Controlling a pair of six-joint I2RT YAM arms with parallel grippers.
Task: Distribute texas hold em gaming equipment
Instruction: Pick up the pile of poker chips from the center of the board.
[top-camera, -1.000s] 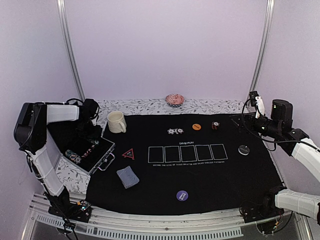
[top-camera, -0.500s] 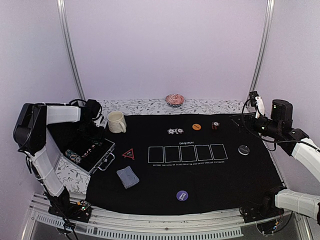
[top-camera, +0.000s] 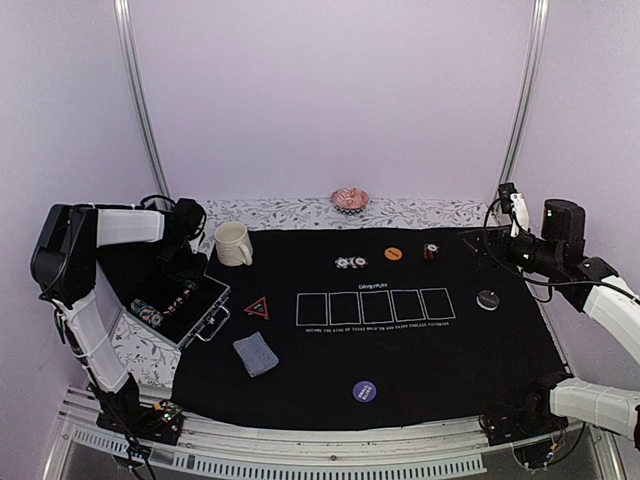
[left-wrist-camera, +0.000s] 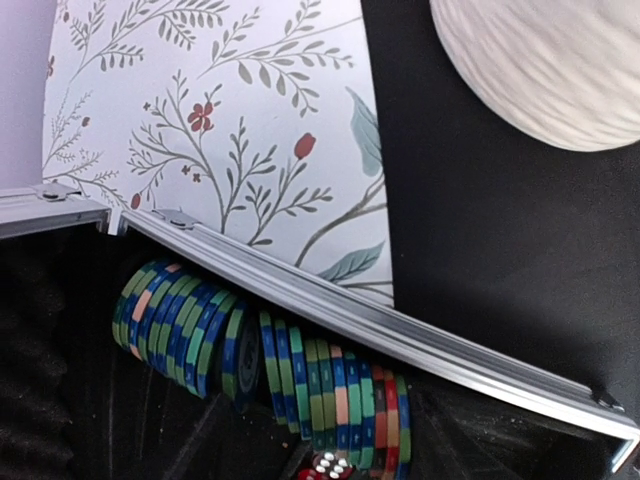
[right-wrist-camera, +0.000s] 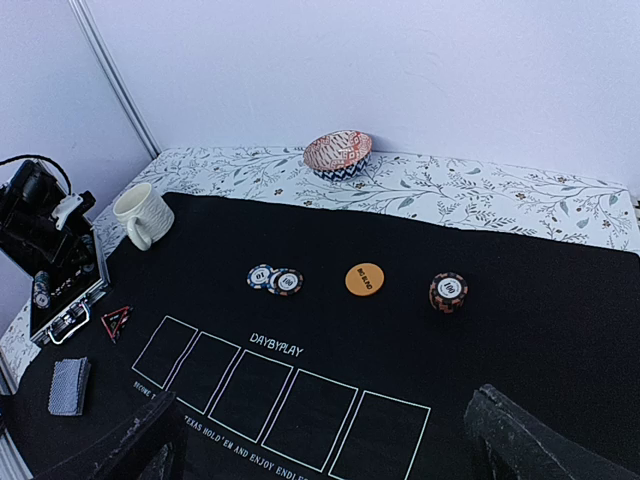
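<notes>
Top view: the black mat (top-camera: 420, 350) carries the card deck (top-camera: 256, 354) face down at near left. The triangle (top-camera: 257, 308) lies just beyond the deck, and the purple button (top-camera: 365, 391) sits by the near edge. Beyond the printed boxes lie two flat chips (top-camera: 351, 263), touching. The orange button (top-camera: 393, 254) and a short chip stack (top-camera: 430, 251) are to their right, and the black button (top-camera: 487, 299) is right of the boxes. The case (top-camera: 185, 305) sits at the mat's left edge, with the mug (top-camera: 233, 243) beyond it and the dish (top-camera: 350, 199) on the far floral cloth (top-camera: 290, 212). The left gripper (top-camera: 186, 266) hangs over the case's far end, dark against the dark lining. Cannot tell whether its fingers touch anything.

Left wrist view: the dark finger ends show at the bottom edge, apart. The case's metal rim runs diagonally across. Under it a chip row (left-wrist-camera: 300, 370) stands on edge, green, blue and some red, with its lower part cut off. Red dice (left-wrist-camera: 326, 467) barely clear the bottom edge. Only a curved part of the mug shows, at top right.

Right wrist view: the right gripper (right-wrist-camera: 325, 408) has its fingers spread wide with nothing between them, held above the mat. Only the finger ends show, at the bottom corners. The case is half hidden behind the left arm at the frame's left edge.
</notes>
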